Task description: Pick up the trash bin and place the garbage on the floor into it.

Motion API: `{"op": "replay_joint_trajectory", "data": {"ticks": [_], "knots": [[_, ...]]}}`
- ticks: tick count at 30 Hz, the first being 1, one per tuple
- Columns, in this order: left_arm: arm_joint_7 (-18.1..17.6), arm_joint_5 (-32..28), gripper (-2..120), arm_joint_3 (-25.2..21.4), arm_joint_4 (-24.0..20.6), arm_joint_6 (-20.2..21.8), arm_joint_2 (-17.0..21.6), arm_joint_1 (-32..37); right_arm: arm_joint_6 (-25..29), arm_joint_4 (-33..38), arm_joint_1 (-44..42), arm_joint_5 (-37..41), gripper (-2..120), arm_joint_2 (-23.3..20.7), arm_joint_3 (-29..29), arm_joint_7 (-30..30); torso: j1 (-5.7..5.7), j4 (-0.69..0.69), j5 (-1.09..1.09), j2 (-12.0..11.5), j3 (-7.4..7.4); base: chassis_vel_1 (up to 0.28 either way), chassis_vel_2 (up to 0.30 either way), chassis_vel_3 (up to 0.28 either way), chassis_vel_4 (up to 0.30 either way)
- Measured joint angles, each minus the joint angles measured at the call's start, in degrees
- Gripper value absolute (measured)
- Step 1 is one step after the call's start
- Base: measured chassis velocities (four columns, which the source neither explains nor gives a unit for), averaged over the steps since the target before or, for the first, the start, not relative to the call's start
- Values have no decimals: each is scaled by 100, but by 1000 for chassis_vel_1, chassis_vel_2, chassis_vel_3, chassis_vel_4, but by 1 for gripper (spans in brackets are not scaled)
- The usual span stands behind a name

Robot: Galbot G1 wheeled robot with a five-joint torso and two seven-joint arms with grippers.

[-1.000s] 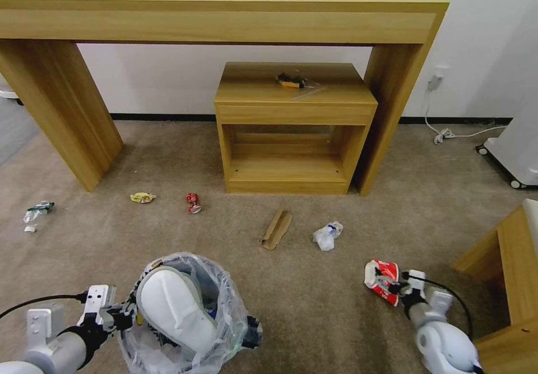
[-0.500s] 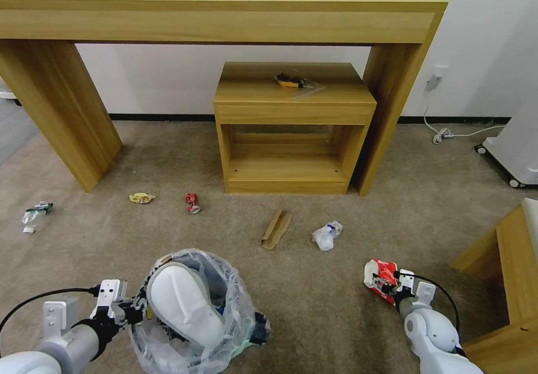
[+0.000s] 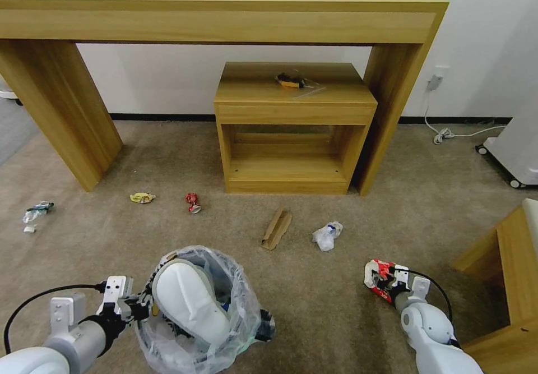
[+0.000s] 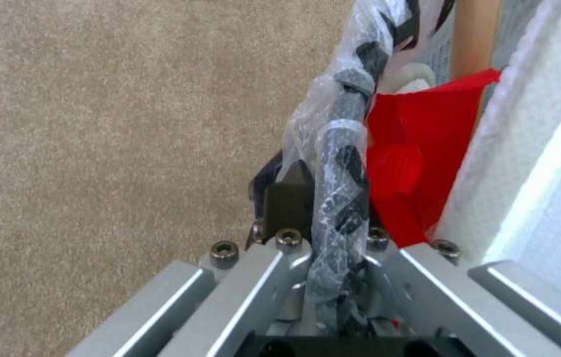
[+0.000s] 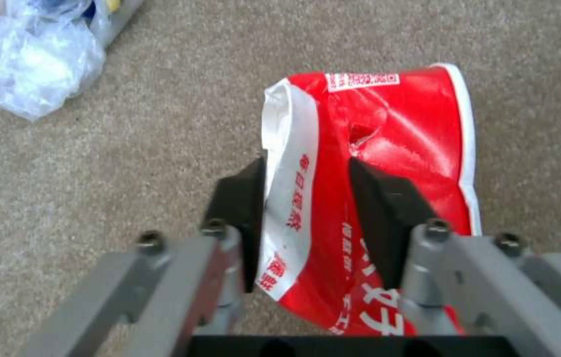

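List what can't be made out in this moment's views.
- Trash bin: its dark body is veiled by the bag liner and a white slipper in the head view.
- Red wrapper: its near end is covered by the right claw.
- Item on the small cabinet: too small to identify.
- Left claw: the far finger is hidden behind the bin rim.

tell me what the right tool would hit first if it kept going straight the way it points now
Nothing beyond what it is about to grip: the right tool is closing on the red-and-white wrapper. Past the wrapper the line looks like bare beige carpet, probably meeting the floor first, though depth is hard to judge.
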Motion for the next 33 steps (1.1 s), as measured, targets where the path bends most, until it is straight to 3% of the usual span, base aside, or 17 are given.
{"op": "replay_joint_trajectory", "data": {"ticks": [5, 8, 17, 21, 24, 28, 33], "knots": [[-28, -16, 0, 8, -27, 0, 9, -3, 0, -17, 0, 24, 18, -1, -14, 0, 0, 0, 0, 0, 0, 0, 0, 0, 0], [-115, -68, 0, 62, -61, 0, 17, -27, -3, -80, 19, 102, 2, 2, -25, 14, 0, 0, -1, 0, 0, 0, 0, 0, 0], [-310, -291, 0, 151, -9, 0, 195, -257, 159, 67, -77, 41, 0, -10, 34, 19, 0, 0, 0, 0, 0, 0, 0, 0, 0], [-646, -620, 0, 299, 105, 0, 436, -673, 251, 408, -240, -65, 0, -45, 115, -26, 0, 0, 0, 0, 0, 0, 0, 0, 0], [-863, -856, 0, 408, 211, 0, 624, -986, 271, 711, -353, -112, 0, -81, 168, -58, 0, -1, 0, 0, 0, 0, 0, 0, 0], [-1018, -1238, 0, 661, 517, 0, 1174, -1637, 250, 1626, -518, -85, 0, -221, 208, -148, 0, 0, 0, 0, 0, 0, 0, 0, 0], [-1067, -1407, 0, 778, 659, 0, 1427, -1899, 157, 2241, -476, 65, 0, -436, 92, -229, 0, -4, -2, 0, 1, 0, 0, 0, 0]]}}
